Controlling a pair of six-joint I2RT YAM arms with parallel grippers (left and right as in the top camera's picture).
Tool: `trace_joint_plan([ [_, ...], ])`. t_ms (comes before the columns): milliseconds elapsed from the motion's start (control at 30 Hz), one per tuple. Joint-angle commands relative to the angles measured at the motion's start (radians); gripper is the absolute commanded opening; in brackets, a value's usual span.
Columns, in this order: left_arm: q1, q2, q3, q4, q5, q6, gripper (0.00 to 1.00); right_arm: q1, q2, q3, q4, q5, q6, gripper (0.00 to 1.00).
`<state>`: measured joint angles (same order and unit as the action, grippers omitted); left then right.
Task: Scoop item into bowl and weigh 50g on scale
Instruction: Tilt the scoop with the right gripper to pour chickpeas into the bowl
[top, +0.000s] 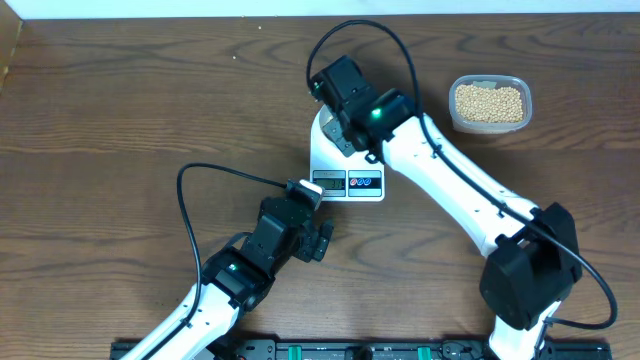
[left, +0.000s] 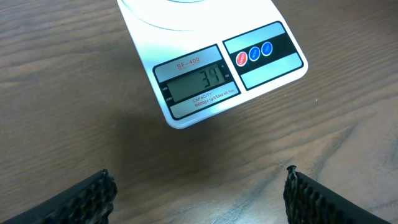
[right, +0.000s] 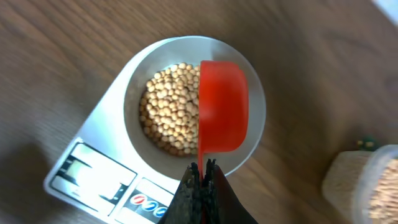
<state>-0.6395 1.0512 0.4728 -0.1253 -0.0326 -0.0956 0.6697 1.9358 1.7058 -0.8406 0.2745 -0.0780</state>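
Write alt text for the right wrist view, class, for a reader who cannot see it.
The right gripper holds a red scoop over a white bowl of tan beans sitting on a white scale. A clear tub of more beans shows at the lower right.

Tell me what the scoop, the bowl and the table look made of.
Scoop: likely plastic, smooth bright red; uniform colour and a thin moulded edge. Bowl: plastic or glazed ceramic, cannot tell which; smooth white wall with a soft sheen. Table: wood or wood-look laminate, dark brown; grain lines run across a flat surface with a dull shine.
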Motion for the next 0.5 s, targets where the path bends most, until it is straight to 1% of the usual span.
trace_joint_plan([
  [0,-0.001,-0.007,0.021,-0.002,-0.02,0.017,0.89,0.024,-0.036,0.028,0.0,0.122,-0.029,0.01],
  [233,-0.001,-0.007,0.021,-0.002,-0.02,0.017,0.88,0.023,-0.036,0.028,0.003,0.1,-0.031,0.01],
  [467,-0.001,-0.007,0.021,-0.002,-0.02,0.017,0.88,-0.031,-0.07,0.03,0.014,-0.087,-0.027,0.01],
])
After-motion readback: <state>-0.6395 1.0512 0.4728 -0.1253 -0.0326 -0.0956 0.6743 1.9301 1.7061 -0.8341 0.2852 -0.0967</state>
